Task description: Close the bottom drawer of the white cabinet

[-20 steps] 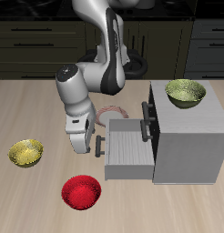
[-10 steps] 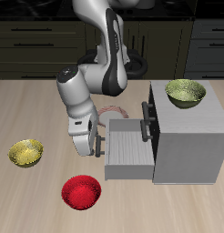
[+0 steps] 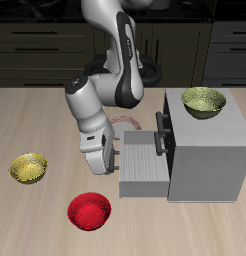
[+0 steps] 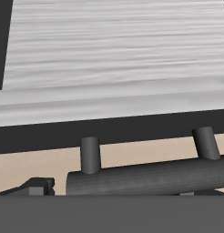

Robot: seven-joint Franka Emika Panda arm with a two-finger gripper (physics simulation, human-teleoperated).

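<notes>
The white cabinet (image 3: 207, 152) stands on the table. Its bottom drawer (image 3: 147, 162) is pulled out toward my arm and is an empty grey-white tray (image 4: 114, 55). My gripper (image 3: 102, 160) is right in front of the drawer's front panel, at the dark bar handle (image 4: 132, 182). One fingertip (image 4: 36, 188) shows far off to one side of the handle, so the fingers appear open and hold nothing. The two upper drawer fronts, with dark handles (image 3: 161, 128), are shut.
A yellow-green bowl (image 3: 203, 100) sits on top of the cabinet. Another yellow bowl (image 3: 28, 168) and a red bowl (image 3: 90, 211) sit on the table nearer the front edge. A pale plate (image 3: 125, 124) lies behind my arm.
My gripper has moved toward the cabinet against the drawer front, and the bottom drawer has slid in a little.
</notes>
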